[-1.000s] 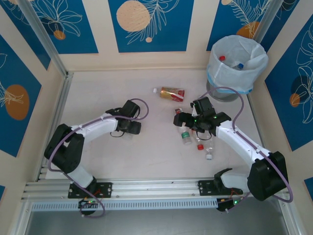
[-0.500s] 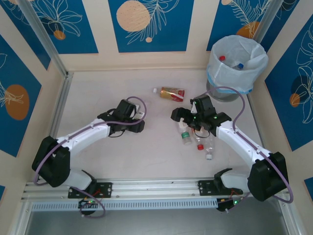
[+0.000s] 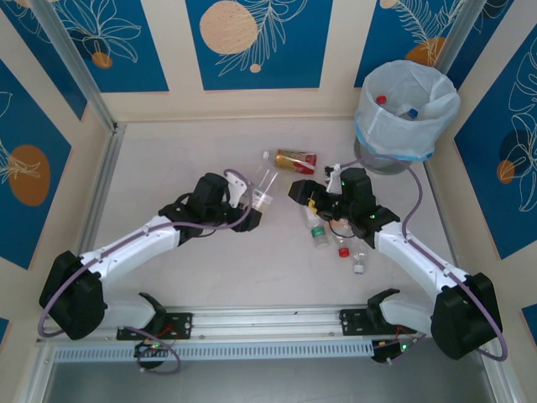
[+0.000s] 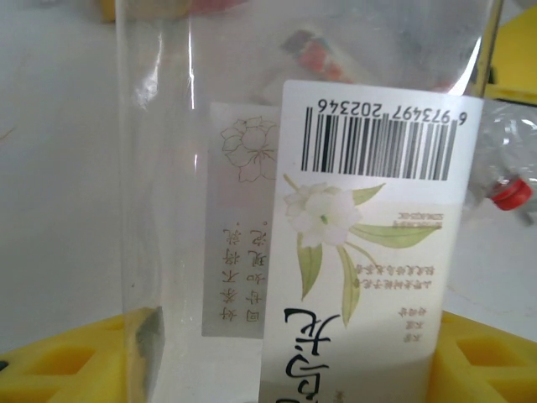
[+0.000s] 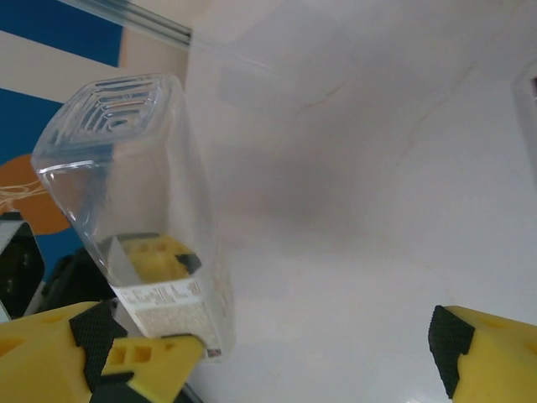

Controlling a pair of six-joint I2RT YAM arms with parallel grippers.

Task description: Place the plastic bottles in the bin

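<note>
The left gripper [image 3: 250,206] is shut tight on a clear bottle [image 3: 265,186] and holds it up off the table [image 3: 168,151], out toward the middle. Up close, its yellow fingers [image 4: 59,369] squeeze the bottle low down, one on each side of the white label. The right gripper [image 3: 304,191] is just beside it, with its jaws wide apart and nothing in them. From its own camera the bottle sits over by one finger, not in the middle of the gap. The bin [image 3: 390,134] is far back on the right, well apart from the left arm, so this looks like a pass from one arm to the other. To do it well, the right gripper should slide over until the bottle is right in the middle of its jaws. It should take the bottle on a free part, away from the left fingers. It should close softly, because thin plastic can bend or pop out. The left gripper should let go only after the right one has a firm hold — not before, or the bottle may fall. More bottles lie on the table, like the one with the gold label [image 3: 294,159], and some are in the bin.
</note>
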